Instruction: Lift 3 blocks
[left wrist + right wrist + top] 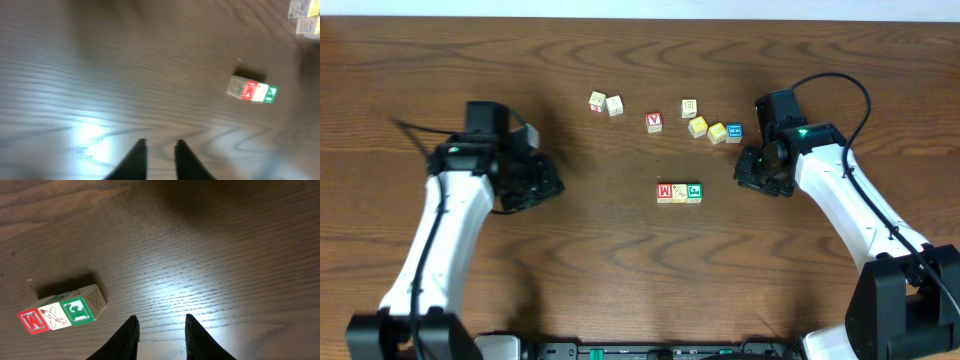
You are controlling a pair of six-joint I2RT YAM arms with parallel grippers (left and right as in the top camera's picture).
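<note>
The left gripper [160,145] has its jaws drawn close, with a slim gap between them and nothing in it. The right gripper [161,320] stands a little wider, and it is empty too. Neither touches a block.

The row of three blocks [679,193] lies on the table [620,280] between the two arms. The red M block [664,192], the cream block [679,193] and the green block [694,192] sit face to face in one line. The long axis of that line runs across the table from one arm toward the other: the red end faces the left gripper and the green end faces the right. The right gripper is the nearer of the two. In its wrist view the row sits ahead and to the left of the fingers, green end closest. The left gripper is well apart from the red end.

Because the ends point at the arms, the lift likely calls for a squeeze along the line, one gripper on each end. Jaws this narrow could not straddle the row.

Bare wood lies between each gripper and its end of the row. Farther back, loose blocks are scattered: a pale pair [605,103], a red-lettered block [654,122], and a cluster ending in a blue block [734,132] near the right wrist. None stands in the way.
</note>
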